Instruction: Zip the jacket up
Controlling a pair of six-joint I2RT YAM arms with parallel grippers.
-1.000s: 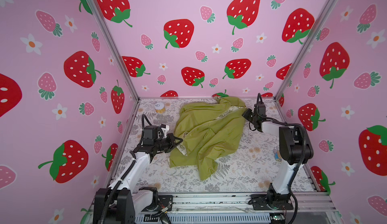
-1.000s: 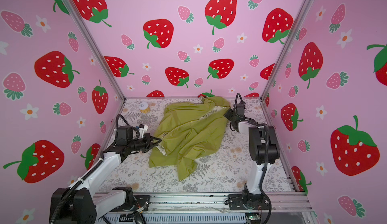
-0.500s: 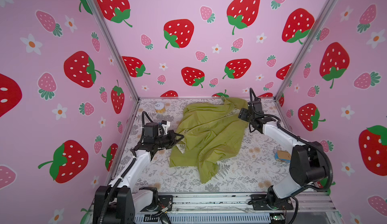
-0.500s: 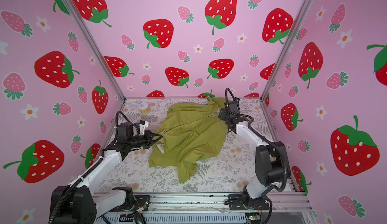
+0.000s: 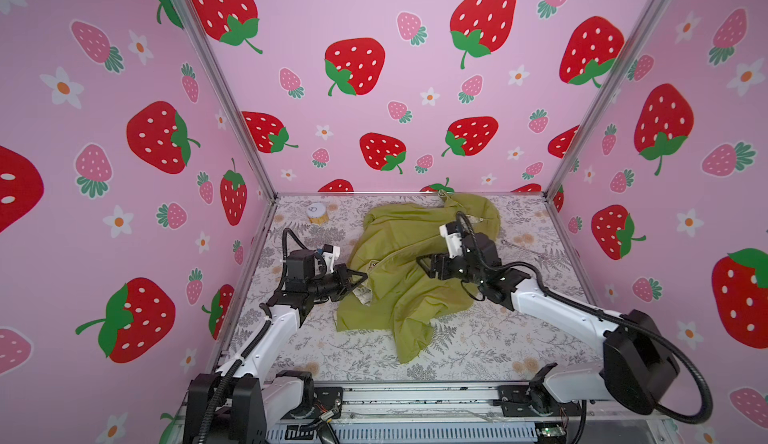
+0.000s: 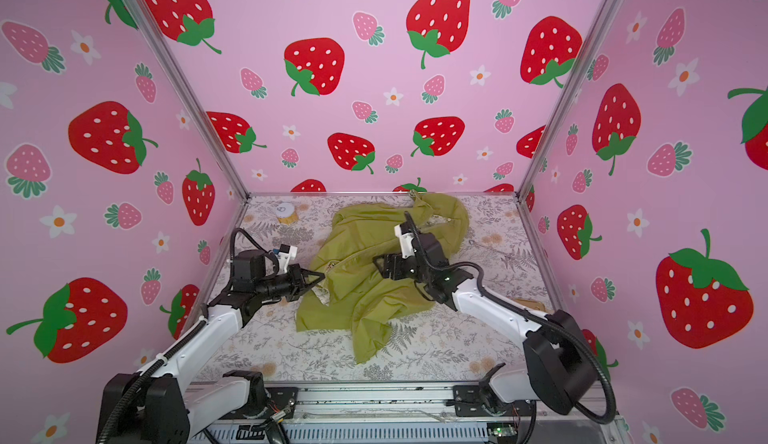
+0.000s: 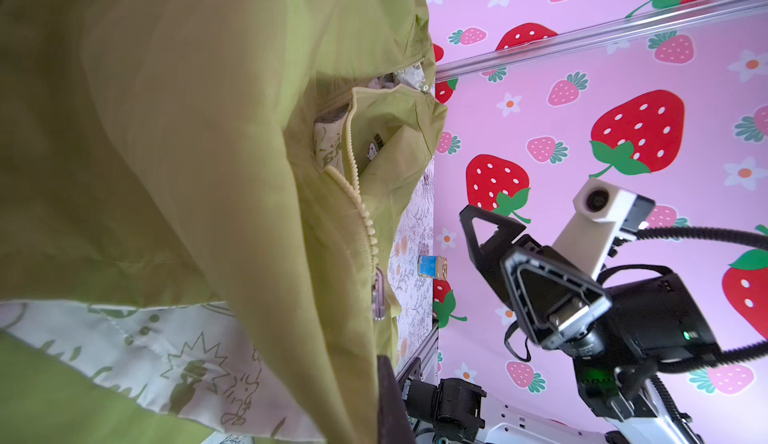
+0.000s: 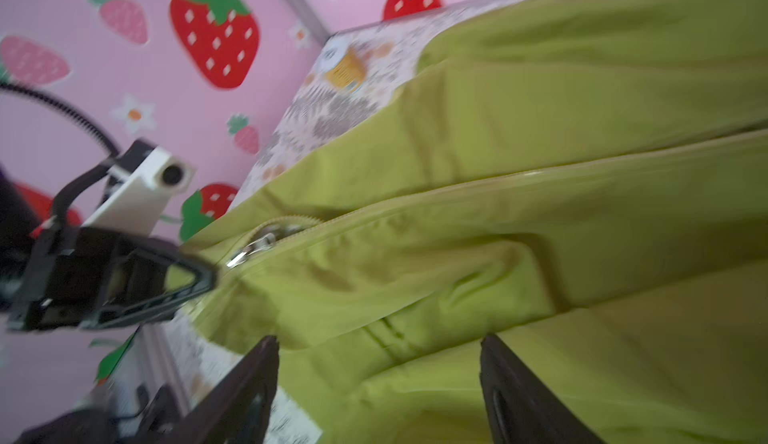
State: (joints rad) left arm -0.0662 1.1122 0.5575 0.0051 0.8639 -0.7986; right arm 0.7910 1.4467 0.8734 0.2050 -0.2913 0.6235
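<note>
Jacket (image 5: 409,267) lies crumpled in the middle of the table (image 5: 478,350), its top edge reaching the back wall. My left pincer (image 5: 360,277) is closed on the cloth's edge at the bottom end of the zipper, and the silver pull (image 8: 249,251) sits just beside its tip. My right pincer (image 8: 378,379) hangs over the jacket's middle with its 2 fingers (image 8: 245,392) spread wide, gripping nothing. Bare table runs along the front. A small cup (image 5: 316,212) stands near the back left corner, well apart from the cloth.
</note>
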